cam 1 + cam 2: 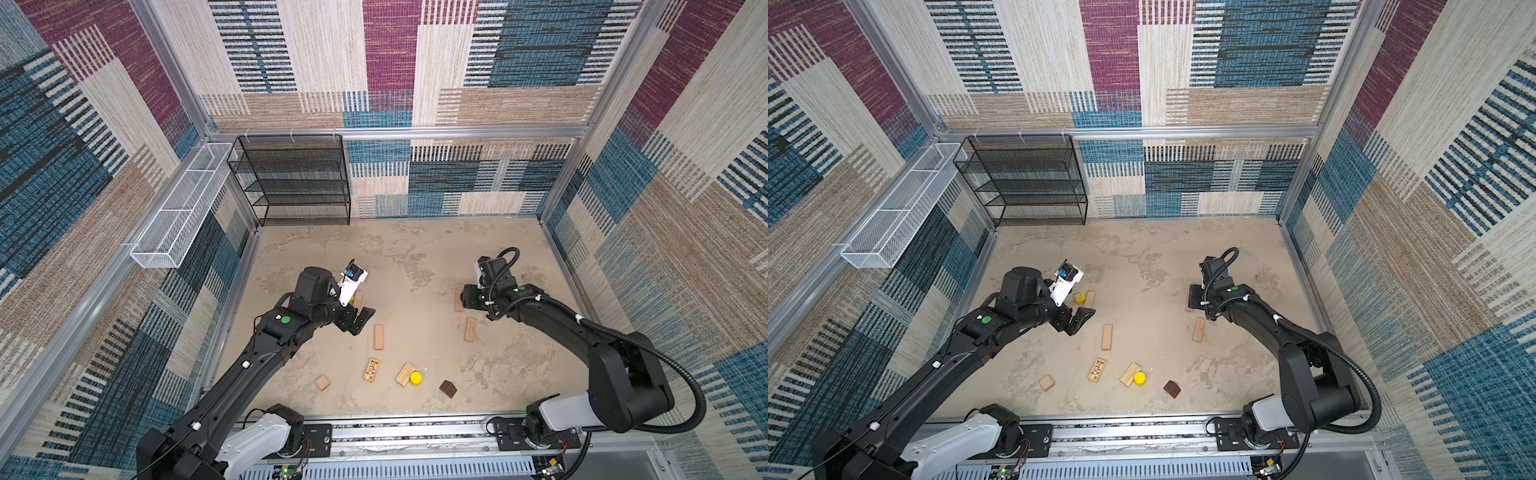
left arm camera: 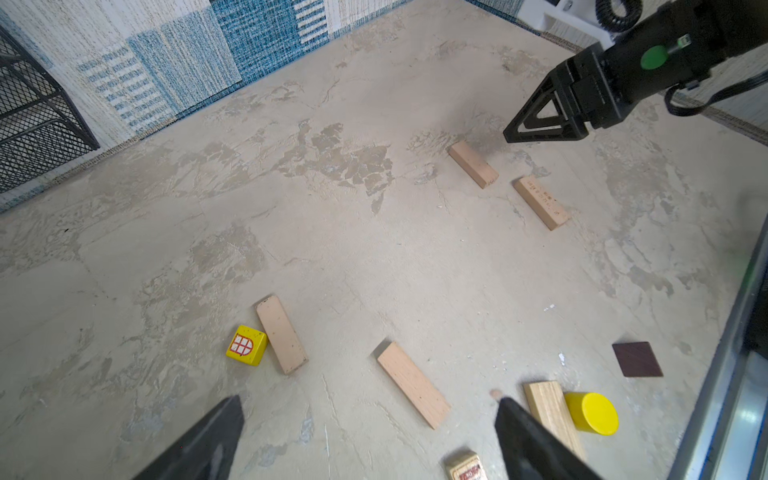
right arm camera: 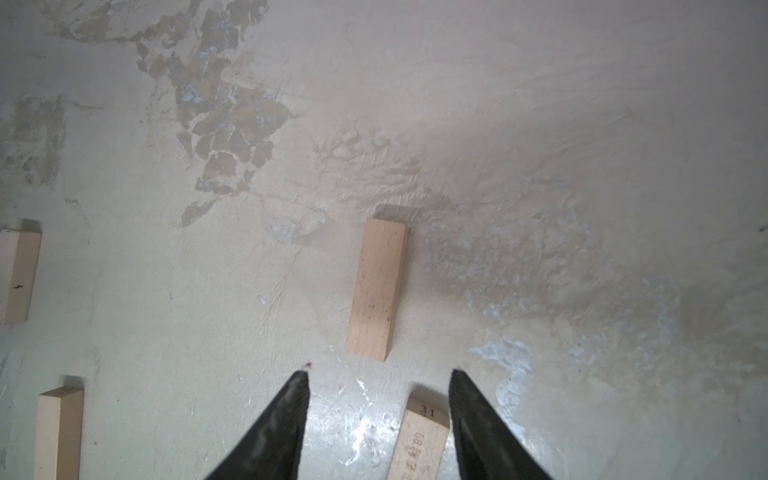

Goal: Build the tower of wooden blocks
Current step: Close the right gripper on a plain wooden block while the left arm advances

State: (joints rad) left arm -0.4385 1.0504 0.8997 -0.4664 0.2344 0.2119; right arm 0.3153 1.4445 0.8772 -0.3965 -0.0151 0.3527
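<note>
Well, the wood blocks [image 1: 378,336] all lie loose on the floor [image 1: 415,257], none stacked. The left gripper [image 1: 359,322] hangs spread wide, holding nothing, just near of a yellow cube [image 1: 1079,297] that touches a pale plank [image 1: 1090,298]. The right gripper [image 3: 380,370] has its jaws parted and empty too, poised over the far plank [image 3: 376,291] on the right, with a printed plank [image 1: 470,329] just nearer. A middle plank [image 1: 1107,337] lies between the arms. Nearest, left to right: tan cube [image 1: 322,382], patterned plank [image 1: 371,370], striped plank [image 1: 405,374] touching a cylinder [image 1: 416,377], brown block [image 1: 448,389].
</note>
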